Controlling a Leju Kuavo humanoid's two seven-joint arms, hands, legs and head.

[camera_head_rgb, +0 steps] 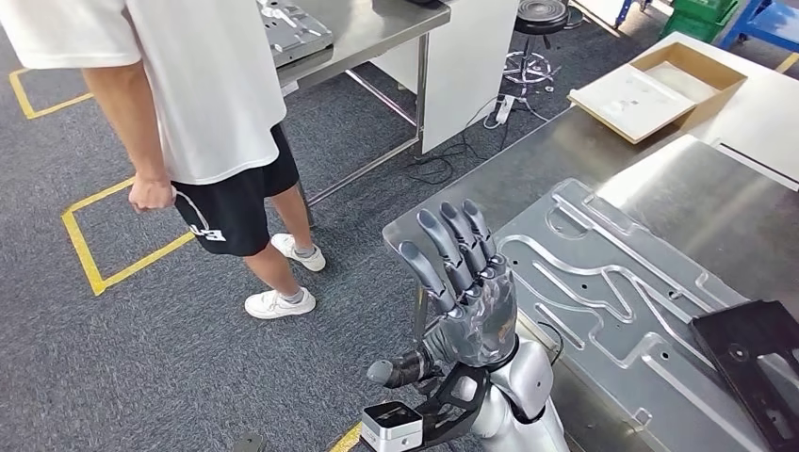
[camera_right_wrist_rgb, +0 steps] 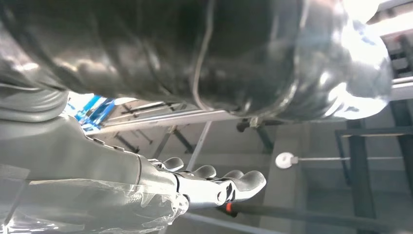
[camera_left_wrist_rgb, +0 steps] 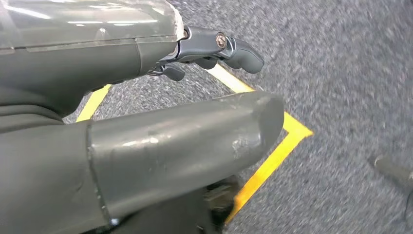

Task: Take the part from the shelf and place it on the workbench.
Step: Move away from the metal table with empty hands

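From the head view, one flat grooved metal part (camera_head_rgb: 617,301) lies on the steel counter (camera_head_rgb: 716,188) near its front edge, and the raised hand (camera_head_rgb: 466,282) beside it holds nothing, fingers straight and apart; open carpet (camera_head_rgb: 141,358) lies beyond, where one person (camera_head_rgb: 188,94) stands. In the left wrist view the left hand (camera_left_wrist_rgb: 185,131) hangs over grey carpet with yellow tape (camera_left_wrist_rgb: 268,161), fingers loose and empty. The right wrist view shows the right hand (camera_right_wrist_rgb: 195,183) extended, grasping nothing.

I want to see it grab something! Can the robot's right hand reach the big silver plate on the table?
Probably yes. The right hand is up, fingers spread and holding nothing, right beside the near edge of the silver plate. Nothing lies between them.
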